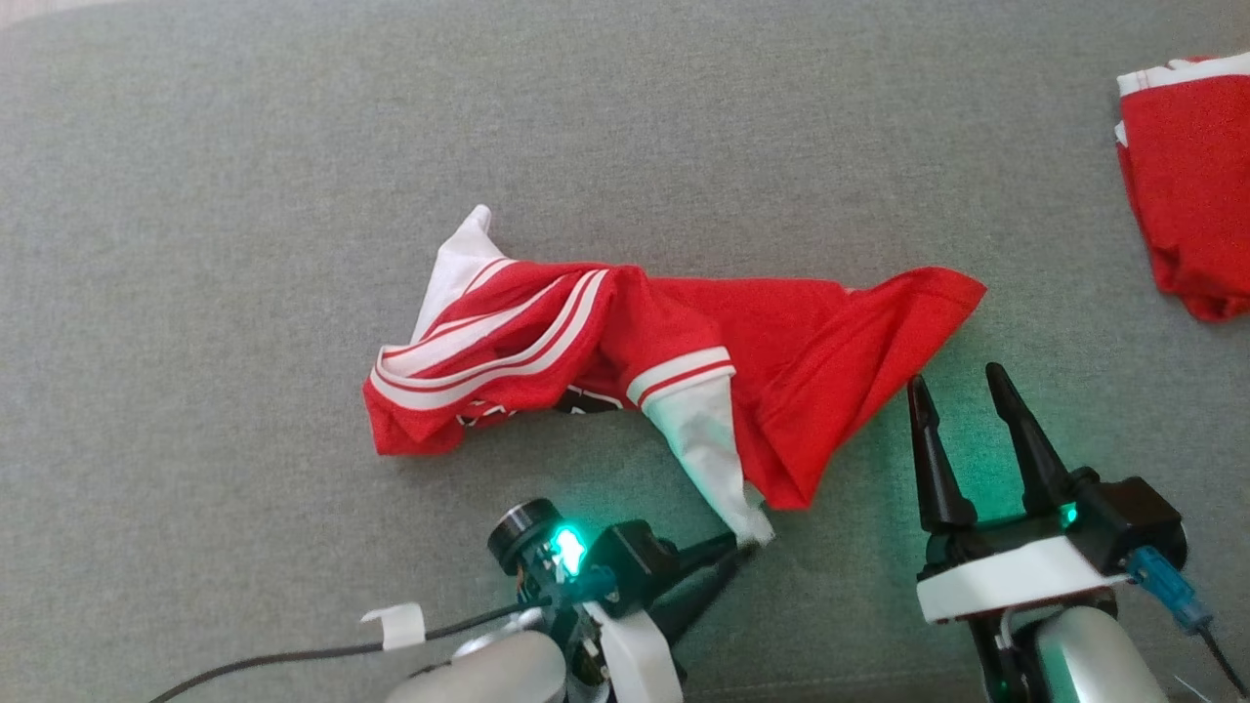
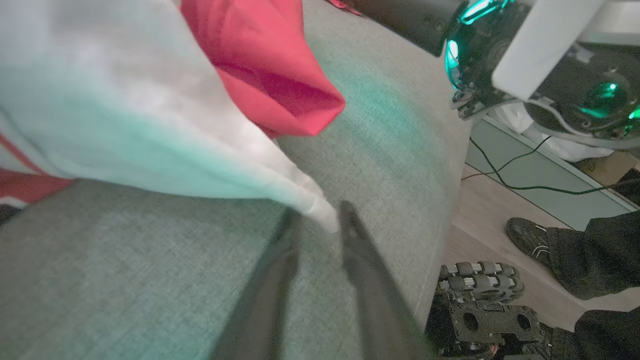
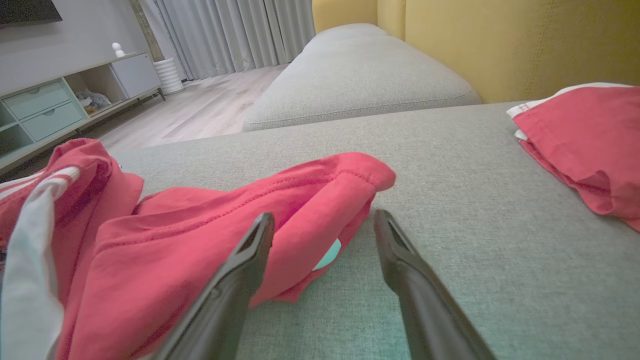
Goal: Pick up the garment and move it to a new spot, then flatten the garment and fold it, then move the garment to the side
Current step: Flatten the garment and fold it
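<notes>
The garment [image 1: 762,332] is a red shirt with white stripes and white sleeves, lying crumpled on the grey cushion [image 1: 244,195]. One white sleeve stretches down toward my left gripper [image 1: 744,545], whose fingers are closing on the sleeve's tip. In the left wrist view the sleeve tip [image 2: 320,212] sits between the two dark fingers of the left gripper [image 2: 320,216]. My right gripper [image 1: 962,381] stands open just right of the garment's red hem, touching nothing. The right wrist view has the red hem [image 3: 310,190] in front of the left finger of the right gripper [image 3: 325,225].
A second red garment [image 1: 1187,176], folded, lies at the cushion's far right [image 3: 585,135]. The cushion's edge drops to a wooden floor [image 2: 470,235], where a person's shoe [image 2: 530,235] and my wheeled base [image 2: 480,305] are. A yellow backrest [image 3: 500,45] rises behind.
</notes>
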### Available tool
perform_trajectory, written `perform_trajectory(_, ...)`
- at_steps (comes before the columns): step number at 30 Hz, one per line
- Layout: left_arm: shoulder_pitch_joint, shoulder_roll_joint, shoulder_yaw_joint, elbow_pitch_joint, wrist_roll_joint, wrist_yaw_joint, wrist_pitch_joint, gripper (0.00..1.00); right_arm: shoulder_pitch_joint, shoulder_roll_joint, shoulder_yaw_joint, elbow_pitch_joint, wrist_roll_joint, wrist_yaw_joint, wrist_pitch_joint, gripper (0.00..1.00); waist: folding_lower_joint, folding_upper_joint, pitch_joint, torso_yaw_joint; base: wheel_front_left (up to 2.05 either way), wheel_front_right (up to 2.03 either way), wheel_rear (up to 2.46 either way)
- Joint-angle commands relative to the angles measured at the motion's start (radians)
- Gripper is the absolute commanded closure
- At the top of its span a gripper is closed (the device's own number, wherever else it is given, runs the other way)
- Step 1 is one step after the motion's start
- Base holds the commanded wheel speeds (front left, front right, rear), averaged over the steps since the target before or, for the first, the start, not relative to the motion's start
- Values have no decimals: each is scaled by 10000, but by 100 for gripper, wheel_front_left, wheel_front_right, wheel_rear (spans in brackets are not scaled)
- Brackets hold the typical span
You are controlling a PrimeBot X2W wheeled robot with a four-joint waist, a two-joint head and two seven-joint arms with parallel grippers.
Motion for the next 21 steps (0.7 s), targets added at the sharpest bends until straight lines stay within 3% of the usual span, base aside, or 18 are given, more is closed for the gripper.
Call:
perform_trajectory(1,-144,-28,327,-204,-25,105,-161,100,-90,-122,218,-255,-33,67,-38,0,-1,0,-68,19,0,0,0)
perform_trajectory(9,459,323,912,-809,-723,370,-685,100,337,-223,-28,-182,-19,67,-38,0,-1,0,-639,626,0,0,0)
perform_trajectory(13,900,885,1591,-1825,-1032,936,-1237,100,680,-421,-191,-235,-3,67,-38,0,-1,0,-972,1111,0,0,0)
perform_trajectory(15,1185,1432,1971,-2654,-1140,1347,-1410,100,944,-663,-213,-386,-29,67,-38,0,-1,0,-1158,1433,0,0,0)
perform_trajectory(21,1558,2130,2443,-3533,-1284,1908,-1538,100,1025,-1261,179,-789,29,67,-38,0,-1,0,-1251,1759,0,0,0)
